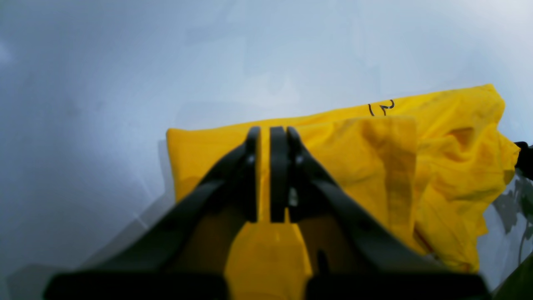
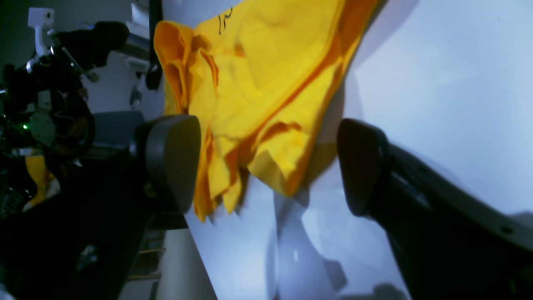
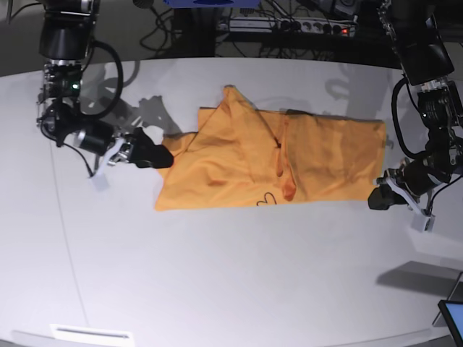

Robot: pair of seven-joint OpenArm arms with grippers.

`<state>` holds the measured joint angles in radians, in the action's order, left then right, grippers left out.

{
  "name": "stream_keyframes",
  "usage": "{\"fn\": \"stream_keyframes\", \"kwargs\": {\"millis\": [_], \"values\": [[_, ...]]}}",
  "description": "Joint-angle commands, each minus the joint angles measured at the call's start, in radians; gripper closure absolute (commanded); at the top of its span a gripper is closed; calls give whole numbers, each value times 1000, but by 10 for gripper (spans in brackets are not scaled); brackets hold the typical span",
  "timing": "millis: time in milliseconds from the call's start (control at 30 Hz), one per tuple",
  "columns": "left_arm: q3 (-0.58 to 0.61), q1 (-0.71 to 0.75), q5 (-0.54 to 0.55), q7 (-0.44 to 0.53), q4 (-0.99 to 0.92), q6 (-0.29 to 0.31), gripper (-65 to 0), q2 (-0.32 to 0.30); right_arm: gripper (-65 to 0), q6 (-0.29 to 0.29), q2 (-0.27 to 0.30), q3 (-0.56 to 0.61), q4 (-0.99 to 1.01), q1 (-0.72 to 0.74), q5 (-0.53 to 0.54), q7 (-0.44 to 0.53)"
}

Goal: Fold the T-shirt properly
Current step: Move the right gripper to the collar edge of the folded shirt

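The orange-yellow T-shirt (image 3: 289, 163) lies partly folded and rumpled on the white table (image 3: 217, 275), with its dark heart-like mark (image 3: 266, 199) near the front edge. My left gripper (image 3: 377, 196) is at the shirt's right edge. In the left wrist view it (image 1: 268, 133) is shut with no cloth between the fingers. My right gripper (image 3: 155, 155) is at the shirt's left edge. In the right wrist view it (image 2: 266, 166) is open, with its fingers (image 2: 170, 166) on either side of a bunched fold of the shirt (image 2: 258, 83). The white tag is not visible.
Cables and a power strip (image 3: 289, 25) run along the table's far edge. A screen corner (image 3: 454, 318) shows at the front right. A white label (image 3: 90, 334) sits at the front left edge. Both arm bases stand at the far corners.
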<state>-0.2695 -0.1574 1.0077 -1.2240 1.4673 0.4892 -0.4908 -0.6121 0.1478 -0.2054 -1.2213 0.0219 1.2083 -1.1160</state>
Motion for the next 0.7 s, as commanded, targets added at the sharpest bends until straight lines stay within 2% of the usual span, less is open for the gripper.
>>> {"fn": "stream_keyframes", "kwargs": {"millis": [0, 100, 333, 567, 667], "values": [[-7, -18, 21, 19, 20, 3, -42, -22, -501, 10, -4, 4, -1, 2, -18, -23], [-6, -24, 21, 19, 20, 3, -42, -22, -501, 10, -30, 4, -1, 3, -20, -37], [-6, -26, 21, 19, 20, 3, -42, -22, -501, 10, -38, 4, -1, 3, -20, -49], [-6, -26, 23, 19, 20, 3, -42, -22, -501, 10, -99, 7, -2, 3, -21, -80], [-6, -26, 23, 19, 20, 3, -42, -22, -501, 10, -106, 36, -2, 3, -21, -72]]}}
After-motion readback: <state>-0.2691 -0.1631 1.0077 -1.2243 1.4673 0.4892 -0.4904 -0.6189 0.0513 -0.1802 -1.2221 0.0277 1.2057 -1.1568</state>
